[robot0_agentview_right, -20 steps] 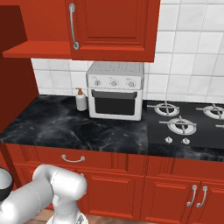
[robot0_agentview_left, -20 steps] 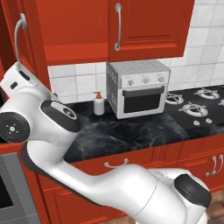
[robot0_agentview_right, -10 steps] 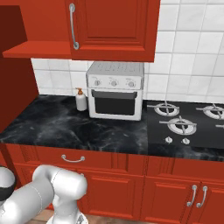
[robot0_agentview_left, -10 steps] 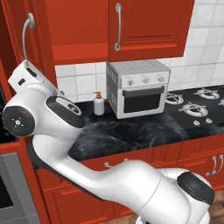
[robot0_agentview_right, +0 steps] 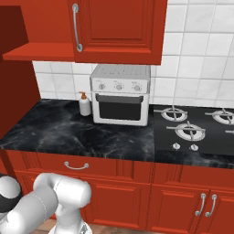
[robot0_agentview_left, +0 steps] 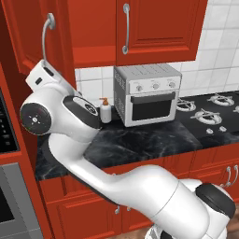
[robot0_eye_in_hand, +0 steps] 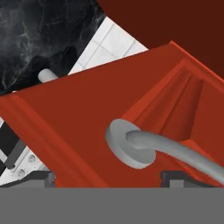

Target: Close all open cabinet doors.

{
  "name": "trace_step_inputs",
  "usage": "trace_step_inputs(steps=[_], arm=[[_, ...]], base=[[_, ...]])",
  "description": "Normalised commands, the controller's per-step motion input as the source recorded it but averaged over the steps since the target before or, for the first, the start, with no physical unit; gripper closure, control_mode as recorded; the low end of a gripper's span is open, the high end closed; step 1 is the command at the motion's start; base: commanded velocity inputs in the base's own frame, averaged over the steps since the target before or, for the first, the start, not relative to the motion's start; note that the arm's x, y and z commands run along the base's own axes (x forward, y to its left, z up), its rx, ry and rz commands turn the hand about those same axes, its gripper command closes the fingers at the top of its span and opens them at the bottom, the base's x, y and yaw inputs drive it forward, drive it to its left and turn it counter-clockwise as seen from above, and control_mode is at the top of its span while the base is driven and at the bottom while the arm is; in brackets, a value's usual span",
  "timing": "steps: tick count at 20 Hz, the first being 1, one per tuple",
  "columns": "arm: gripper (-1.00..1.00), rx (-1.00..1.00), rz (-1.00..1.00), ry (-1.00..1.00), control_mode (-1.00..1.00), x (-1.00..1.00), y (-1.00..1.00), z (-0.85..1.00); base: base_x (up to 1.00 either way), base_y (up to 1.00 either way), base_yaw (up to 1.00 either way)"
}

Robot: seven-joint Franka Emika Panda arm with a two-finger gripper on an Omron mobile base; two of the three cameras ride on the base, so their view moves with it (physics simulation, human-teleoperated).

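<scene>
The spread claw (robot0_eye_in_hand: 105, 177) is facing the glossy red open cabinet door (robot0_eye_in_hand: 83, 118), its curved silver handle (robot0_eye_in_hand: 148, 146) just ahead, and a glancing push is risking slipping off.

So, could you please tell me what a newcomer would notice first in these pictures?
Probably the open cabinet door at upper left of the left base view, swung out from the wall, with the white arm reaching up to its silver handle. In the hand view, the gripper sits right at that handle's base. Next, the grey toaster oven on the black counter.
</scene>
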Motion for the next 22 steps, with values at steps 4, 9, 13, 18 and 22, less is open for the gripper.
trace_step_inputs(steps=[4,9,13,18,22], arm=[[-1.0,0.0,-0.05,0.01,-1.0,0.89,-0.39,0.0],[-1.0,0.0,-0.04,0.0,-1.0,0.89,-0.4,0.0],[-1.0,0.0,-0.04,0.0,-1.0,0.89,-0.43,0.0],[-1.0,0.0,-0.03,0.0,-1.0,0.92,-0.44,0.0],[-1.0,0.0,-0.03,0.0,-1.0,0.95,-0.42,0.0]], base=[[0.0,0.0,0.0],[0.0,0.0,0.0],[0.0,0.0,0.0],[0.0,0.0,0.0],[0.0,0.0,0.0]])
